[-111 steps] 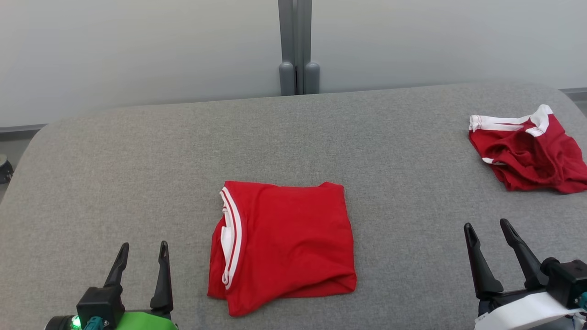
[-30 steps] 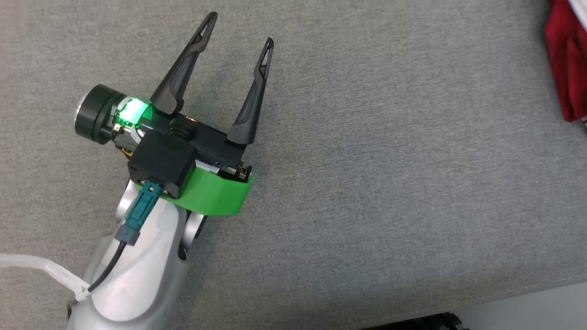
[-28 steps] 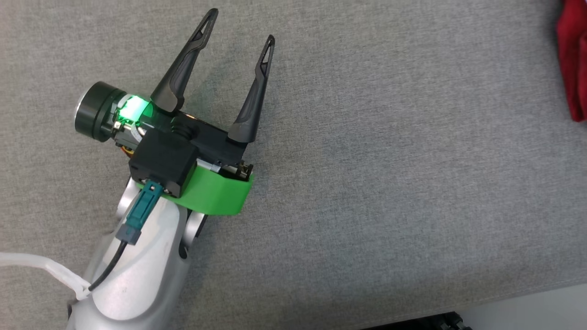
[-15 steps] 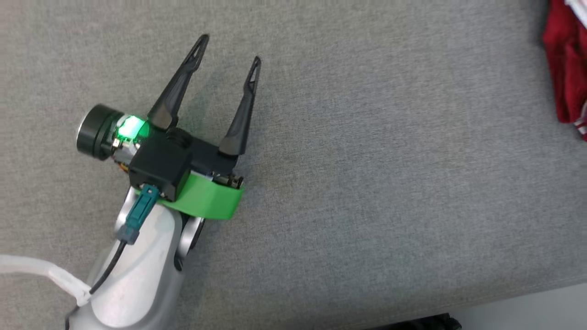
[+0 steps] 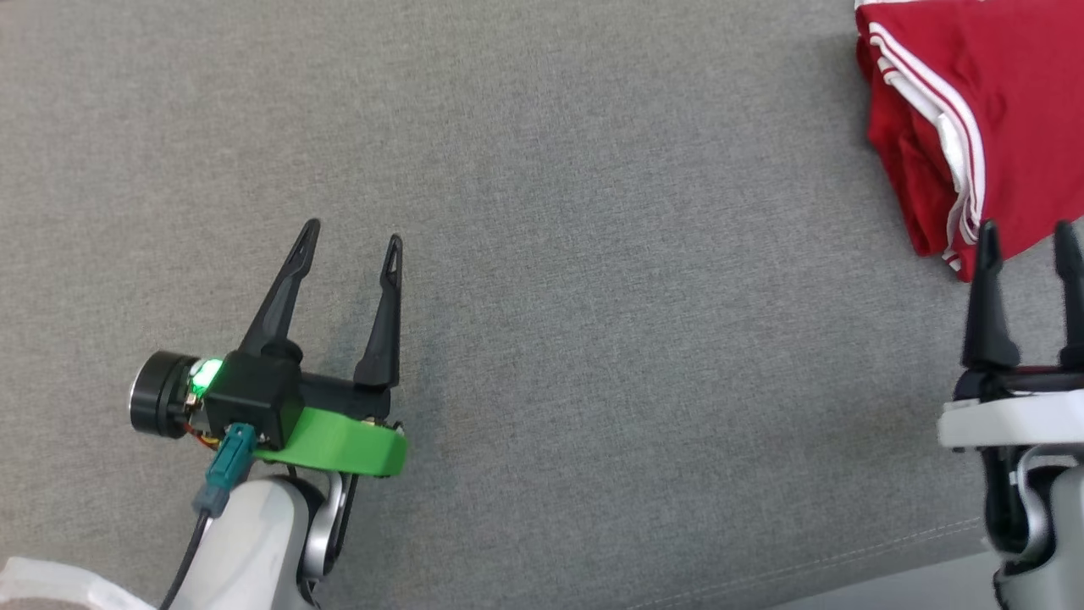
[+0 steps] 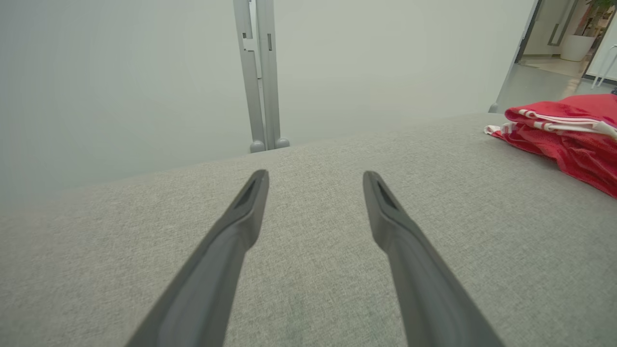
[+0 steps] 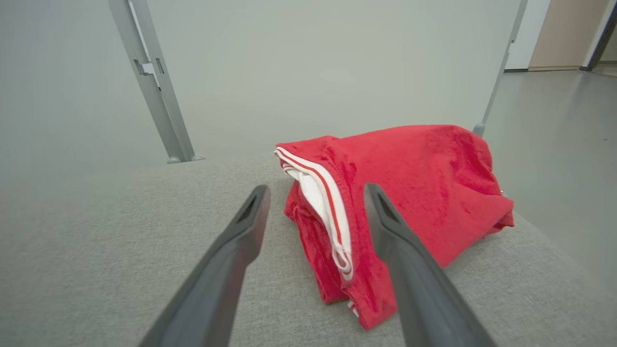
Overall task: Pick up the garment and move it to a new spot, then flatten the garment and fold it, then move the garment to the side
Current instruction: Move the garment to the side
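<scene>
Head view with two wrist views. The folded red garment (image 5: pixel 999 85) lies at the far right of the grey fabric-covered worktop (image 5: pixel 635 296), close to its right-hand edge. A white band with thin red stripes trims the garment's left side, with plain white fabric showing in the fold behind it.

The right end effector (image 5: pixel 1026 225) has its two dark fingers spread, and their tips stand at the garment's near edge. They do not touch the cloth. In the right wrist view the striped trim of the garment (image 7: pixel 424 183) shows in the gap of that end effector (image 7: pixel 316 187), and nothing is pinched.

The left end effector (image 5: pixel 354 230) is likewise spread and empty. It sits low over bare worktop, well apart from the garment, and carries a green collar (image 5: pixel 339 440) and a lit green lamp (image 5: pixel 203 370) at the wrist. In the left wrist view the garment (image 6: pixel 573 130) lies off to the right of that end effector (image 6: pixel 315 173). A grey post (image 6: pixel 260 72) stands against the pale wall behind.
</scene>
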Available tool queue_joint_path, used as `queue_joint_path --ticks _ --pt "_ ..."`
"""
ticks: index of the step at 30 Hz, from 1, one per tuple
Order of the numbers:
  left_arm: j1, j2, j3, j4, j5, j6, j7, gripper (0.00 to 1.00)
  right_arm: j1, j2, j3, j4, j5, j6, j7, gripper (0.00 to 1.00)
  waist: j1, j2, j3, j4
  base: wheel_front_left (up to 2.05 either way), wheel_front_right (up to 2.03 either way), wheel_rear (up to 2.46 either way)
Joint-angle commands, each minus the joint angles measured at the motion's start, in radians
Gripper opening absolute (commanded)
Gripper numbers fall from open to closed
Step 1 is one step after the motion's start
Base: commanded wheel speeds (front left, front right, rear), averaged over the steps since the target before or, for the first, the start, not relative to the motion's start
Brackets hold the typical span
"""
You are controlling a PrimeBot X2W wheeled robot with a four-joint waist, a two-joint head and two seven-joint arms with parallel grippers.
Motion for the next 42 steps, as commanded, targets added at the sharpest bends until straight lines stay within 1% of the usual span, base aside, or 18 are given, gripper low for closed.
queue_joint_path --ticks 1,5,10,16,18,32,42 --pt "0.033 0.007 0.008 0.002 -0.014 0.011 0.000 1.00 0.029 0.019 0.025 -0.023 -0.008 -0.001 -0.003 1.00 0.0000 0.0000 -0.078 0.012 0.00 0.00 0.00" --pt "0.089 0.014 0.034 0.000 -0.033 0.037 -0.002 1.00 0.078 0.060 0.090 -0.053 -0.019 -0.001 -0.003 1.00 0.0000 0.0000 -0.118 0.044 0.00 0.00 0.00" --pt "0.151 0.022 0.067 0.005 -0.062 0.060 -0.013 1.00 0.116 0.081 0.142 -0.074 -0.042 -0.001 0.004 1.00 0.0000 0.0000 -0.163 0.100 0.00 0.00 0.00" --pt "0.219 0.023 0.102 0.023 -0.086 0.083 -0.029 1.00 0.169 0.091 0.148 -0.085 -0.061 -0.001 0.031 1.00 0.0000 0.0000 -0.227 0.154 0.00 0.00 0.00" --pt "0.241 0.026 0.109 0.029 -0.090 0.083 -0.033 1.00 0.193 0.094 0.145 -0.091 -0.067 -0.001 0.040 1.00 0.0000 0.0000 -0.251 0.162 0.00 0.00 0.00" --pt "0.344 0.040 0.099 0.066 -0.111 0.066 -0.041 1.00 0.342 0.107 0.149 -0.164 -0.088 -0.001 0.126 1.00 0.0000 0.0000 -0.385 0.133 0.00 0.00 0.00" --pt "0.347 0.044 0.095 0.108 -0.119 0.054 -0.046 1.00 0.375 0.102 0.145 -0.193 -0.093 -0.001 0.155 1.00 0.0000 0.0000 -0.405 0.133 0.00 0.00 0.00"
